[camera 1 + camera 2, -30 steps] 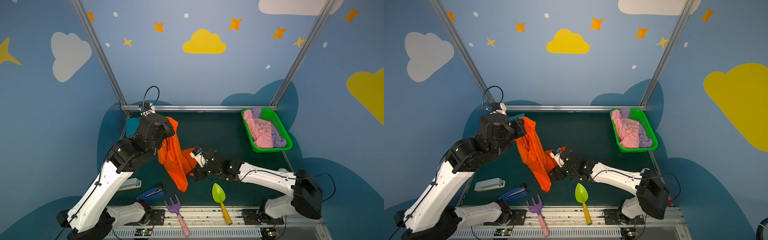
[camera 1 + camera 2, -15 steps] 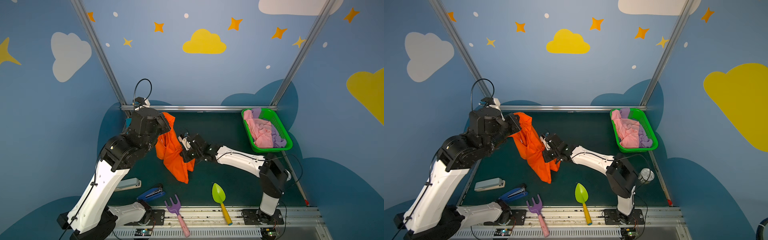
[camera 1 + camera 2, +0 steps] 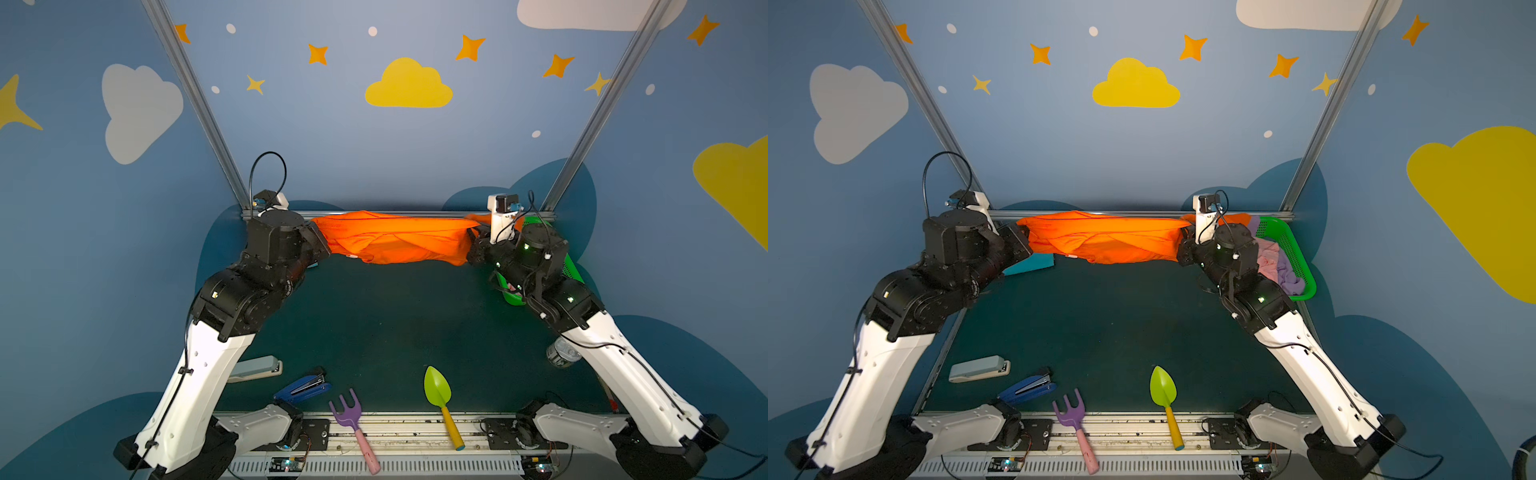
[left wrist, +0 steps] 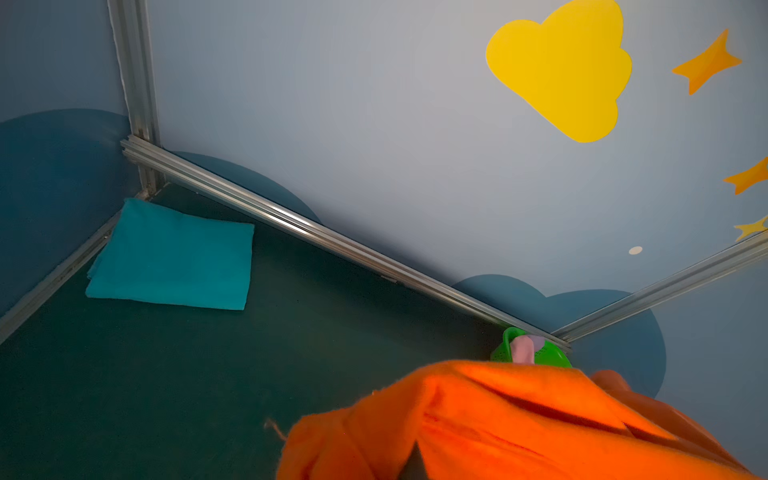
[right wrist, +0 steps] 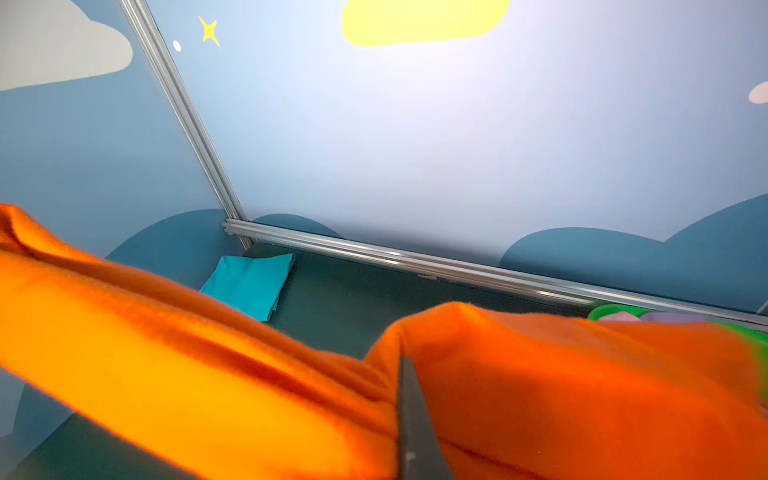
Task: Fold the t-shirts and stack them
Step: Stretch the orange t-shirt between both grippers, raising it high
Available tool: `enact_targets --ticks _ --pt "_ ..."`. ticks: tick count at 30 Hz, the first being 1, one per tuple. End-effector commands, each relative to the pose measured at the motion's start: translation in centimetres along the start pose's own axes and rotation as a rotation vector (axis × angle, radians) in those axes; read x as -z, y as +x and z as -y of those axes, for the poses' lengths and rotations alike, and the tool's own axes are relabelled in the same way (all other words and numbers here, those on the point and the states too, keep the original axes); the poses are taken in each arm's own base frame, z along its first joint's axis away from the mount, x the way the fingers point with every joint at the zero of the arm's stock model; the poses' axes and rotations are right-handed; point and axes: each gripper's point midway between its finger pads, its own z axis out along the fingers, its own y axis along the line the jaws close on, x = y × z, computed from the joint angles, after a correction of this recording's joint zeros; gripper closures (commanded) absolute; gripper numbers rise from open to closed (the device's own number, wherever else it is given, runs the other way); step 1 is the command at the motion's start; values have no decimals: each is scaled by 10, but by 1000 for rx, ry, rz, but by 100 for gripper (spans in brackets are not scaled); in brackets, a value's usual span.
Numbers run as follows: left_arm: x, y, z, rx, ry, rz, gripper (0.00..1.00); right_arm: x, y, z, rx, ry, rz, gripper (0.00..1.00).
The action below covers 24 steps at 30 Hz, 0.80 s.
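An orange t-shirt [image 3: 395, 239] [image 3: 1104, 239] hangs stretched sideways in the air near the back rail. My left gripper [image 3: 322, 247] [image 3: 1023, 245] is shut on its left end and my right gripper [image 3: 473, 245] [image 3: 1183, 249] on its right end. Orange cloth [image 4: 519, 424] [image 5: 208, 374] covers the jaws in both wrist views; only one grey finger [image 5: 409, 415] shows. A folded teal t-shirt [image 3: 1034, 264] [image 4: 170, 257] [image 5: 249, 284] lies flat in the back left corner. Pink [image 3: 1268, 259] and lilac [image 3: 1289, 278] t-shirts lie crumpled in the green basket [image 3: 1296, 249].
Along the front edge lie a grey stapler [image 3: 257, 368], a blue stapler [image 3: 303, 386], a purple toy rake [image 3: 351, 419] and a green toy trowel [image 3: 438, 390]. A clear bottle [image 3: 561, 355] lies under the right arm. Metal rails bound the dark green mat.
The right gripper shut on the orange t-shirt that hung from the left gripper. Both arms then rose and drew apart, pulling the shirt out wide at the back.
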Motion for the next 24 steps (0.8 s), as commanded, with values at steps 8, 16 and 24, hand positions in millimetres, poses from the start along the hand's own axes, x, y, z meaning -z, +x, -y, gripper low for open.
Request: enact_targets --ticks 8,16,24 --pt "-14 1 -10 42 -16 6 96 13 92 5 -6 -17 -295 100" --pt "-50 37 -29 46 -85 -81 96 2 207 2 -140 -39 -537 100" --pt "-64 67 -59 83 -143 -147 96 16 201 22 -72 45 -512 100"
